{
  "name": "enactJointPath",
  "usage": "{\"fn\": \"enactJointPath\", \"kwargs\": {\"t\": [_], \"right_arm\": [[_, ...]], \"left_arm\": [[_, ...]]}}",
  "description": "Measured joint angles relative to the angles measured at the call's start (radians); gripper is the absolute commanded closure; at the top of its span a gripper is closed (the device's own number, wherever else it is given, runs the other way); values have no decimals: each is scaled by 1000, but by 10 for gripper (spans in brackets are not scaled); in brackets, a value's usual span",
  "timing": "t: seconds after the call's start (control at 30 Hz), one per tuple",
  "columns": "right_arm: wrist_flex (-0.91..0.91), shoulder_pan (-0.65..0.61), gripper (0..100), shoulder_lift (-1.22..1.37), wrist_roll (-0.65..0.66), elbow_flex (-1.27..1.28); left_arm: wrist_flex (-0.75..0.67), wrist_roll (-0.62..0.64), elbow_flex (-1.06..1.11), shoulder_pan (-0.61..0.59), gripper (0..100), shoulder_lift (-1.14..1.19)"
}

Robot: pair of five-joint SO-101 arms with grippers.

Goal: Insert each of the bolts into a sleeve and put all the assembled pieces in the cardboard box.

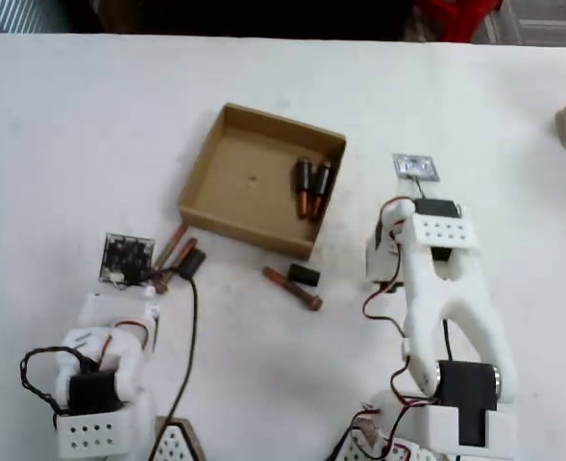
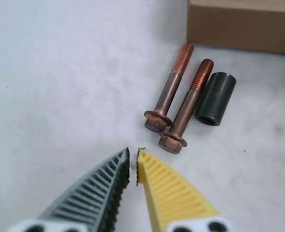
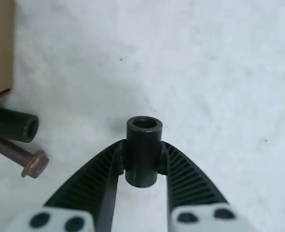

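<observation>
Right gripper (image 3: 141, 153) clenched on smooth black sleeve (image 3: 143, 137). Left gripper (image 2: 133, 155) ribbed, tips together, empty. Two coppery flanged bolts (image 2: 169, 92), second sleeve (image 2: 216, 99) just beside cardboard box (image 1: 234, 182), mid-table (image 1: 71, 115). Two assembled pieces (image 1: 311, 185) along box's right wall. Third bolt (image 1: 292, 288), third sleeve (image 1: 304, 275) near box's front corner.

The cardboard box (image 1: 234, 168) lies open and skewed on the worktop. 2 assembled pieces (image 1: 311, 186), copper bolts in black sleeves, lie side by side against its 3 o'clock wall. At the box's 8 o'clock, 2 bare copper bolts (image 2: 167, 94) lie parallel, with a black sleeve (image 2: 216, 99) on its side just beside them. At 5 o'clock, 1 lone bolt (image 1: 292, 288) lies beside a lying sleeve (image 1: 304, 275). An upright sleeve (image 3: 143, 150) is clamped in the right arm's jaws.
</observation>
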Motion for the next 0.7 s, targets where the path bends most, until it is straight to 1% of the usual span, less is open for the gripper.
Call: {"fn": "enactJointPath", "kwargs": {"t": [0.17,0.43,0.57,0.7], "right_arm": [[-60,80,982,-5,6,37],[-86,94,982,-5,6,44],[-104,118,982,-5,6,44],[-120,144,982,-5,6,44]], "left_arm": [[-2,0,0,48,938,0],[-2,0,-20,89,936,23],[-2,0,-141,91,936,201],[2,0,-354,121,936,508]]}}
